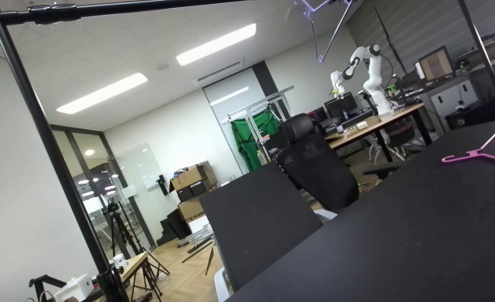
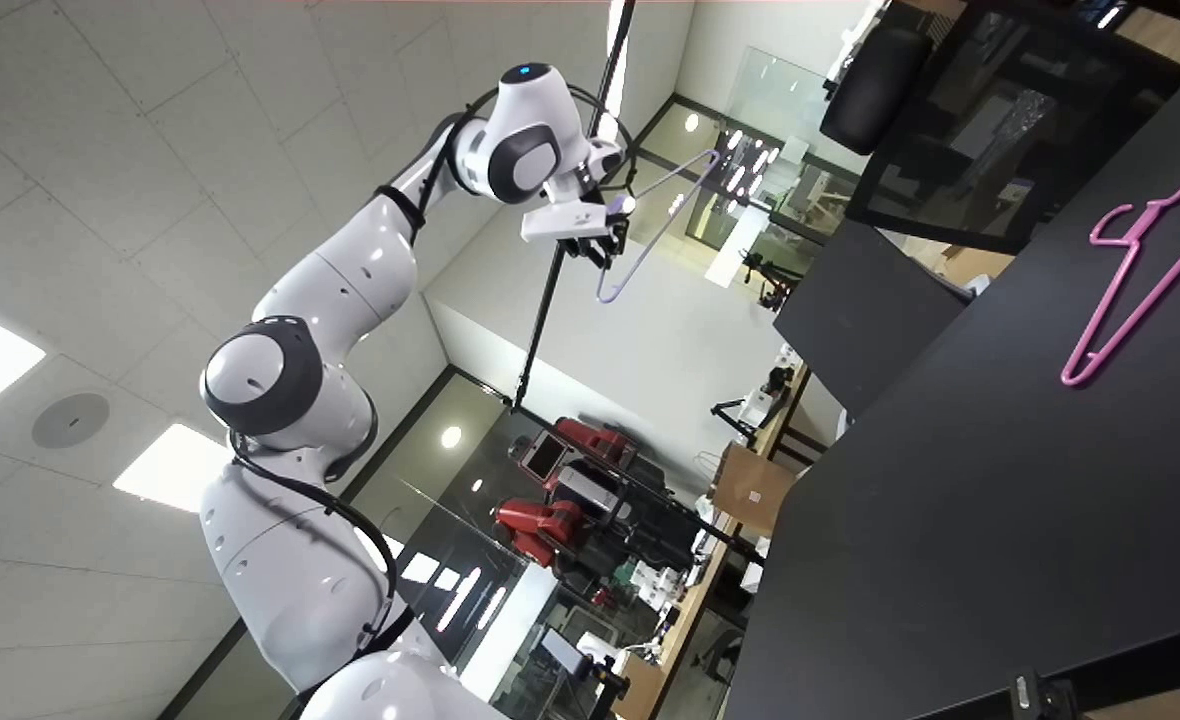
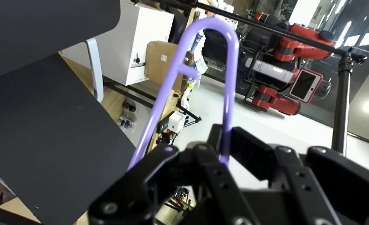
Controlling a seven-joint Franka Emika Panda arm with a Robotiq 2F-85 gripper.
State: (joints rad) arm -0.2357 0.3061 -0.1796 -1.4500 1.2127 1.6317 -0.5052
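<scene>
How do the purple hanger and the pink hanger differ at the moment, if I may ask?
The purple hanger is a pale violet, while the pink hanger is a stronger magenta. The purple hanger is clamped in the gripper, up in the air, whereas the pink hanger lies flat on the black table. Both have slender bars and a rounded corner.

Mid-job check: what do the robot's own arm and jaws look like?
The arm has glossy, rounded white shells with grey bands at the joints. A black cable runs along it, with a black strap, and a small blue mark shows near the wrist. The jaws are black and angular, with bolts.
</scene>
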